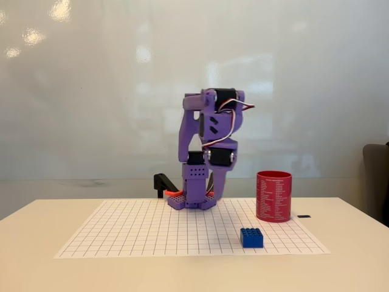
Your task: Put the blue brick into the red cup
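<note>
The blue brick (251,237) lies studs up on the gridded paper mat (134,234), near its front right part. The red cup (274,196) stands upright behind the brick and a little to its right, with pale text on its side. The purple arm is folded up at the back middle of the mat. Its gripper (214,187) points down close to the arm's base, well left of the cup and behind the brick. The arm's own body hides how the jaws stand. Nothing shows in the gripper.
A black clamp (164,182) sits on the table's back edge, left of the arm's base. A small black object (304,216) lies right of the cup. A dark chair back (378,182) rises at the right edge. White table surrounds the mat.
</note>
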Tool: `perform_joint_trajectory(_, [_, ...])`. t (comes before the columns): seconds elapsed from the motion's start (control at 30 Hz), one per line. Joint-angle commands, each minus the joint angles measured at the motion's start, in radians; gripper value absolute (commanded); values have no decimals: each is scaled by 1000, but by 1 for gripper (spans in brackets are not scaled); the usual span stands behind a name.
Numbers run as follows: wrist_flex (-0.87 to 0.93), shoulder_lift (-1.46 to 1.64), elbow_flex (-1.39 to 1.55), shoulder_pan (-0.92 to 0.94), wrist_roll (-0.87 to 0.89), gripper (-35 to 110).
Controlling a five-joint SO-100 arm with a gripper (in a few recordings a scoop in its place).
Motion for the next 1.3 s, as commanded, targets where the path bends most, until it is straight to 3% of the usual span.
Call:
perform_joint_trajectory(0.0, [-60, 23, -69, -58, 84, 0])
perform_joint_trajectory(0.4, [-287, 18, 175, -107, 318, 0])
perform_joint_trajectory(0.63, [-337, -20, 221, -150, 298, 0])
perform_joint_trajectory(0.77, [-325, -60, 204, -175, 202, 0])
perform_joint_trajectory(0.93, [-192, -72, 150, -199, 80, 25])
perform_joint_trajectory(0.97, [-156, -69, 137, -201, 77, 41])
perform_joint_trajectory(1.0, [-127, -66, 120, -204, 60, 48])
perform_joint_trajectory(1.27, [-78, -72, 86, -210, 64, 50])
